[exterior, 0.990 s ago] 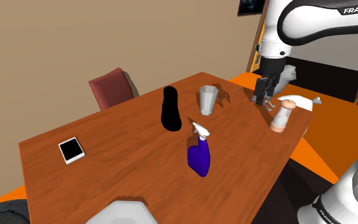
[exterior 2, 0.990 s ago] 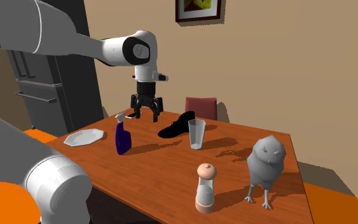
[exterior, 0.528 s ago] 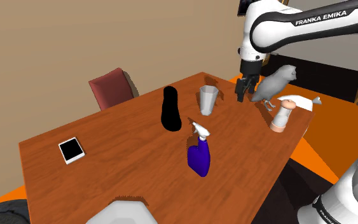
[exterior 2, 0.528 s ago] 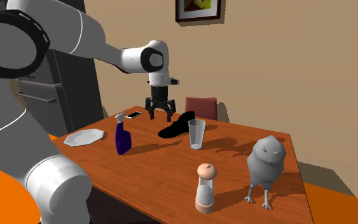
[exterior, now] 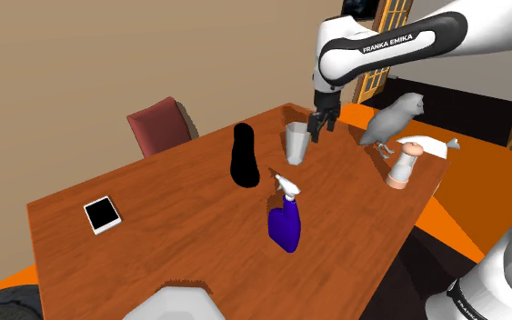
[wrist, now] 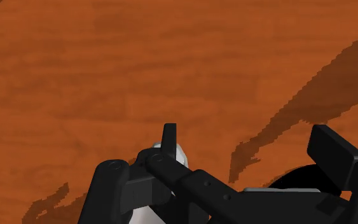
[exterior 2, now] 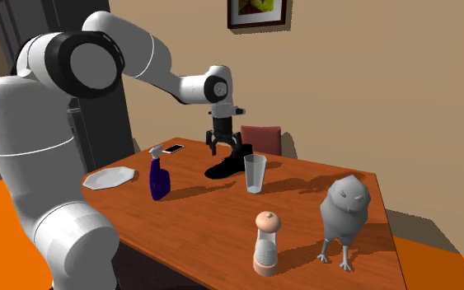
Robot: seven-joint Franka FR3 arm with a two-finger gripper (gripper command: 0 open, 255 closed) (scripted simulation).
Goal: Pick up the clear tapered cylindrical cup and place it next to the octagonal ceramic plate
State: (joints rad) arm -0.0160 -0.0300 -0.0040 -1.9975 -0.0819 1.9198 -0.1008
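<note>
Nearest the shoulder camera, the white octagonal plate (exterior: 185, 307) lay at the front edge of the wooden tabletop (exterior: 181, 245). Beyond it stood a purple spray bottle (exterior: 286, 225) with a white head. Off toward the shoulder view's left, a flat phone (exterior: 102, 215) lay with its dark screen up. Toward the right edge, a grinder (exterior: 403, 165) with a tan cap and base stood upright.

Farther in, a black shoe (exterior: 243, 155) rested on the wood. Near it, on the shoulder view's right, the clear tapered cup (exterior: 296, 144) stood upright on the tabletop. It was well apart from the plate, with the bottle between them.

The tool (exterior: 320, 131) hung just beside the cup on the shoulder view's right, about level with its rim. The second exterior view showed a gap between the two. Its fingers were spread, with bare brown wood showing between them in the wrist view.

A grey owl figure (exterior: 392, 118) stood beyond the grinder. A red chair (exterior: 160, 125) sat behind the far edge, and a framed picture (exterior 2: 259, 12) hung on the tan wall.
</note>
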